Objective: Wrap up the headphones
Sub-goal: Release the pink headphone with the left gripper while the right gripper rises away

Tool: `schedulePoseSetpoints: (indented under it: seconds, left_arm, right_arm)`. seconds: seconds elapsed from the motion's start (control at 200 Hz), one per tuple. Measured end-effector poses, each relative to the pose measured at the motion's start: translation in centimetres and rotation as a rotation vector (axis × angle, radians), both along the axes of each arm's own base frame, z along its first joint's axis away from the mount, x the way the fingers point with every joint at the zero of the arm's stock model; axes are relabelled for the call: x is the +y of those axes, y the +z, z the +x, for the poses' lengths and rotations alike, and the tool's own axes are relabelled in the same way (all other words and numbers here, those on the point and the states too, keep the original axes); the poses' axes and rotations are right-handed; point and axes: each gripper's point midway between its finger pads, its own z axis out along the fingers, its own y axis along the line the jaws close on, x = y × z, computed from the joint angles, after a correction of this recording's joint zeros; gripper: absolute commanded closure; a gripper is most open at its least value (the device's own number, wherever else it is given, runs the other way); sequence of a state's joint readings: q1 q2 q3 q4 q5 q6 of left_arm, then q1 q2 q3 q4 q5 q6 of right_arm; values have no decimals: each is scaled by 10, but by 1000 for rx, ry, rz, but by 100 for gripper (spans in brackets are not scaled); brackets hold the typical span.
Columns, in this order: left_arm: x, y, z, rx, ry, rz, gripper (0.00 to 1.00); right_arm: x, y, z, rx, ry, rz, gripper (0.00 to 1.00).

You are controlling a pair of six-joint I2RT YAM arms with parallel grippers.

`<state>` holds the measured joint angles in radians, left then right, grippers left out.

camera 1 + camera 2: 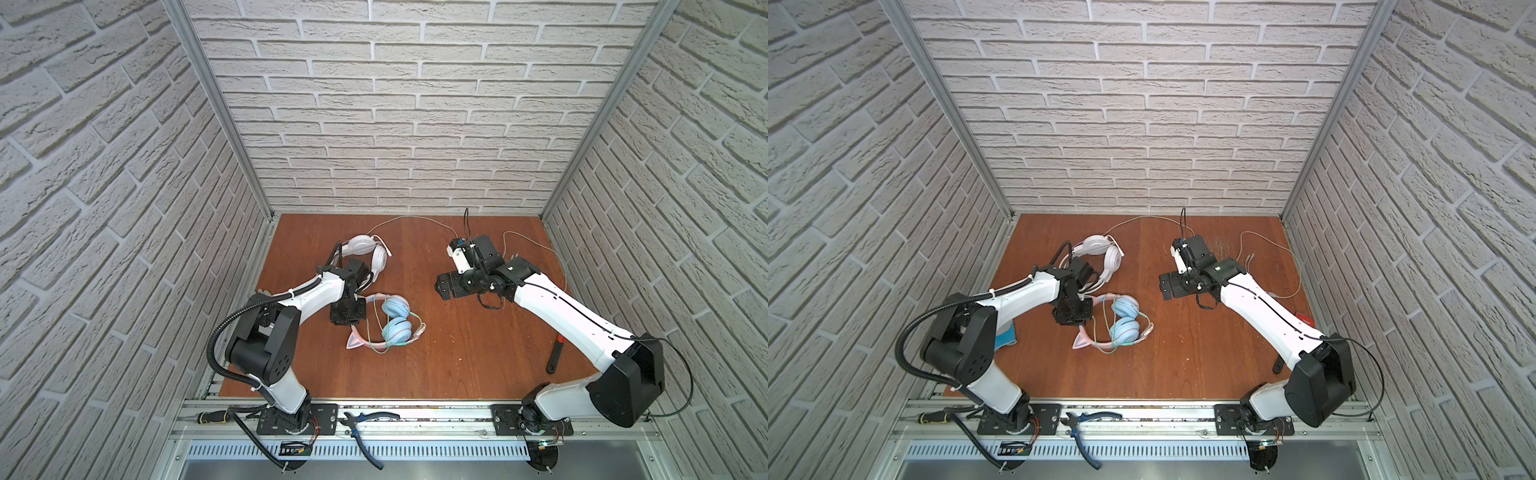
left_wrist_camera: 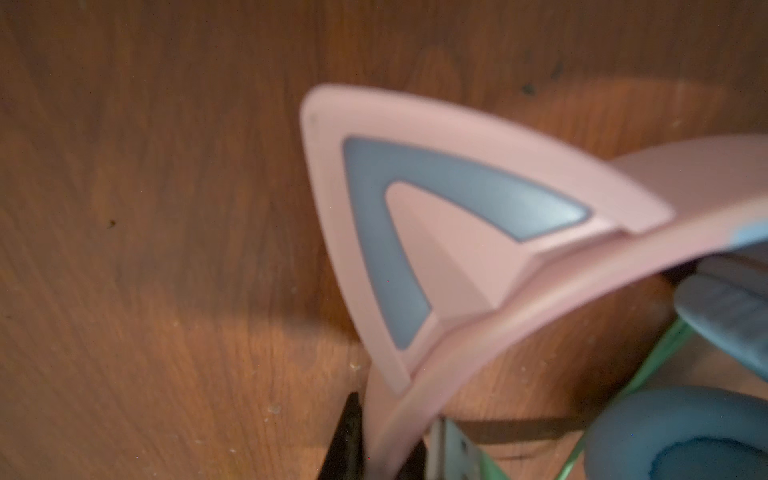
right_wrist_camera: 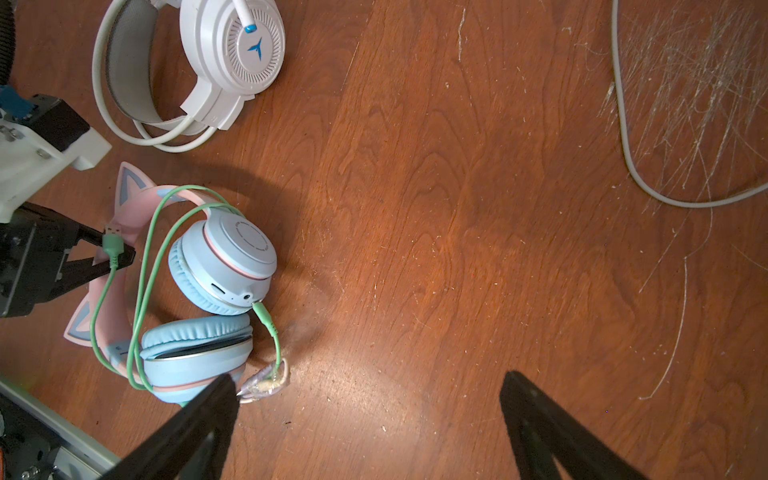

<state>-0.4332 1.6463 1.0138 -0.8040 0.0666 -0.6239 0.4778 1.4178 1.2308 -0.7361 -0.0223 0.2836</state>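
In a top view, the left end effector meets the band of the pink headphones on the surface, with the white headphones just behind them. The left wrist view shows its fingers pinching that pink band. In the right wrist view, the right end effector is spread wide and empty, near the pink headphones.

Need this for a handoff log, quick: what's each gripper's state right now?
Left gripper: closed on the pink headband of the cat-ear headphones.
Right gripper: open, holding nothing.
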Motion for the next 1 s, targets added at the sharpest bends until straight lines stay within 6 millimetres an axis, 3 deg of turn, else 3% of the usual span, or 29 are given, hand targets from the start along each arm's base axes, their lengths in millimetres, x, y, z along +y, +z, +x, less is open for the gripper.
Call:
schedulePoseSetpoints:
  seconds: [0.19, 0.525, 0.65, 1.0]
  left_arm:
    - [5, -2, 5, -13, 0, -5, 100]
    - [7, -6, 7, -1, -3, -3, 76]
    - [6, -7, 8, 3, -2, -3, 61]
    - [1, -1, 14, -9, -2, -23, 50]
  right_arm:
    - [1, -4, 0, 10, 1, -4, 0]
    - [1, -7, 1, 21, 3, -6, 0]
    - [2, -9, 1, 26, 3, -9, 0]
    - [2, -12, 1, 35, 7, -11, 0]
